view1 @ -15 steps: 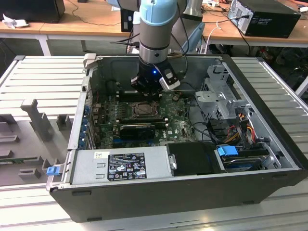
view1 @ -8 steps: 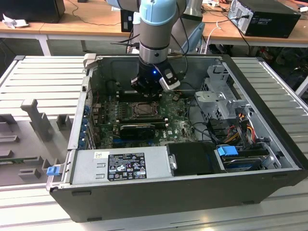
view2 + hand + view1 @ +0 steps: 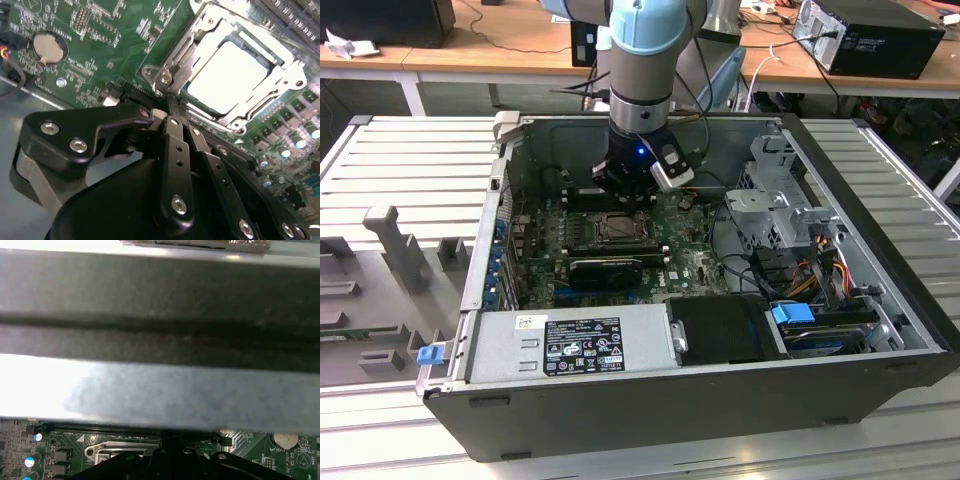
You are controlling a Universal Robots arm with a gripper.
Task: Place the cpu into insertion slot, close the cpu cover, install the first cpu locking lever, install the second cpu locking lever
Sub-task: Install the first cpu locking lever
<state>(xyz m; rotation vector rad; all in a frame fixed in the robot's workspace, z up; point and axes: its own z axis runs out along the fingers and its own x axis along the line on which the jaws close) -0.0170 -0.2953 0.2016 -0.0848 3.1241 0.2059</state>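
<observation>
Chip [image 3: 227, 75] sits in the socket [image 3: 192, 92] on the green board [image 3: 110, 45], metal cover frame [image 3: 260, 107] lying down around it. Gripper [image 3: 172, 117] hangs beside the socket's corner, fingers [image 3: 175, 150] pressed together, holding nothing.

arm [image 3: 641, 60] comes straight down, wrist vertical, gripper [image 3: 172, 112] low with its black fingers [image 3: 176, 145] pressed together, nothing between them.

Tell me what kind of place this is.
Probably a robotics lab or a test bench for assembling computers. An open computer case lies on a slatted metal table, a robot arm reaches into it over the motherboard, and wooden desks behind carry cables and another computer.
</observation>
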